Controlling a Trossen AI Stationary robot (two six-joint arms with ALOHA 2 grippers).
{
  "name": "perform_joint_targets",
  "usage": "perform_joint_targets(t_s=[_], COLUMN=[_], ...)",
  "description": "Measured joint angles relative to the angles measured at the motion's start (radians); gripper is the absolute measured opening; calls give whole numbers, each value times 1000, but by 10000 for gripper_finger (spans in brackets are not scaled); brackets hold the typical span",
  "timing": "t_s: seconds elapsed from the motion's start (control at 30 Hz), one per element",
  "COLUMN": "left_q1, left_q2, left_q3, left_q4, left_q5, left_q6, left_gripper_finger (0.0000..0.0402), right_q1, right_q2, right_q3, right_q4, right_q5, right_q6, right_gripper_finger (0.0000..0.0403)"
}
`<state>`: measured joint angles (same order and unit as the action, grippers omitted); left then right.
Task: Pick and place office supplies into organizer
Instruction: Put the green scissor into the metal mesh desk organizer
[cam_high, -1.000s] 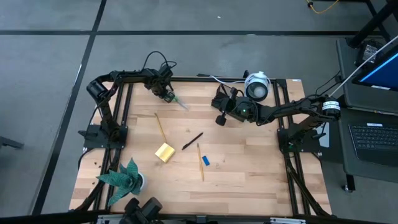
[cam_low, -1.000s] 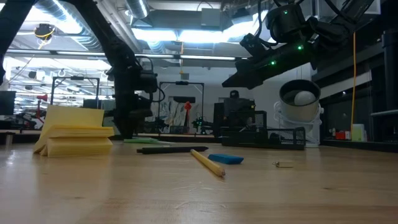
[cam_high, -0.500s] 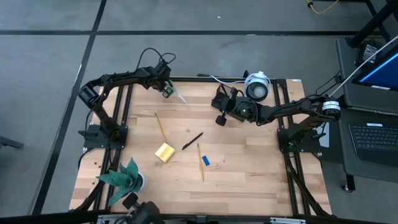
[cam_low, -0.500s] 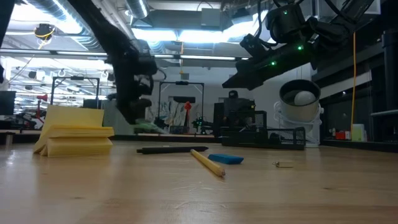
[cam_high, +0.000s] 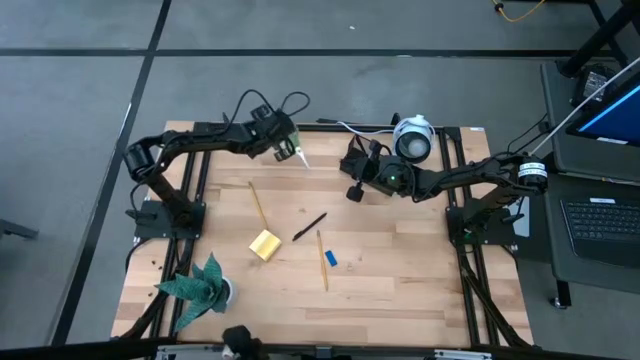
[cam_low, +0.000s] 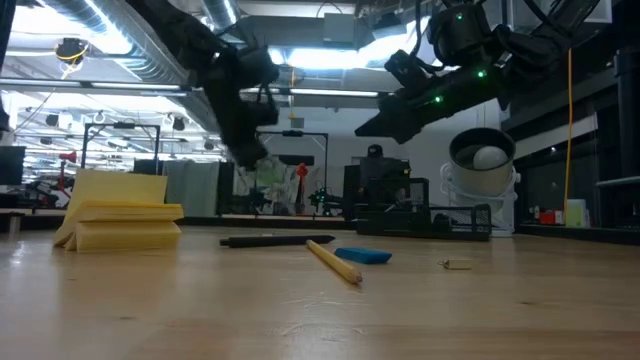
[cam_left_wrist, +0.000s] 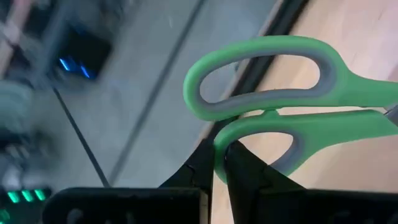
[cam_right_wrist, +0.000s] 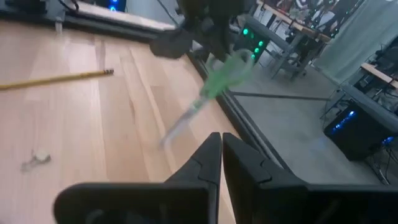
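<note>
My left gripper (cam_high: 283, 148) is high over the table's far edge, shut on the green-handled scissors (cam_right_wrist: 222, 78), which also show in the left wrist view (cam_left_wrist: 280, 106). My right gripper (cam_high: 352, 191) hovers shut (cam_right_wrist: 216, 155) near the far middle, raised above the wood (cam_low: 378, 127). A black angular shape, seemingly the organizer (cam_high: 357, 157), lies partly under the right arm. On the wood lie the yellow sticky-note pad (cam_high: 265, 244), the black pen (cam_high: 309, 227), two yellow pencils (cam_high: 257, 200) (cam_high: 322, 260) and a blue block (cam_high: 330, 258). My left gripper pinches the rim of one handle loop (cam_left_wrist: 219, 142) of the scissors between its two fingers. The scissors are lifted clear of the table. Their handles sit at the fingers and the blades (cam_right_wrist: 178, 126) slant down and away toward the table's right.
A round white camera-like device (cam_high: 413, 140) stands at the far edge, right of the right gripper. A green paper plant (cam_high: 200, 285) sits at the near left corner. The pad (cam_low: 120, 210), pen (cam_low: 275, 240), pencil (cam_low: 335, 262) and block (cam_low: 362, 255) occupy the middle.
My left gripper has risen and moved toward the table's right along the far edge, carrying the scissors. The scissors lay on the wood a second ago and now hang clear of it, blades slanting down. The right arm has kept still.
</note>
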<state>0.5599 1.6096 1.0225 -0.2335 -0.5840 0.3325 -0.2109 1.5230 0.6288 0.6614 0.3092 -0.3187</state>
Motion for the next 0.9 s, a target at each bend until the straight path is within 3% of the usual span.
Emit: perform_joint_targets(t_s=[0.27,0.47,0.63,0.83,0.9], left_q1=[-107,-166,-219,-290,-312], left_q2=[-1,-1,-1,-2,-2], left_q3=[2,2,2,-17,-28], left_q4=[281,368,423,622,710], left_q5=[-166,-205,-273,-229,-228], left_q6=[246,370,476,652,723], left_gripper_finger=[16,16,16,16,16], right_q1=[25,23,23,-11,-21], right_q2=[-6,-77,-140,-166,-166], right_q3=[57,99,117,158,169], right_q4=[-20,-171,-181,-183,-204], right_q5=[0,0,-6,-196,-209], right_q6=[47,131,138,261,262], right_gripper_finger=[61,127,160,164,163])
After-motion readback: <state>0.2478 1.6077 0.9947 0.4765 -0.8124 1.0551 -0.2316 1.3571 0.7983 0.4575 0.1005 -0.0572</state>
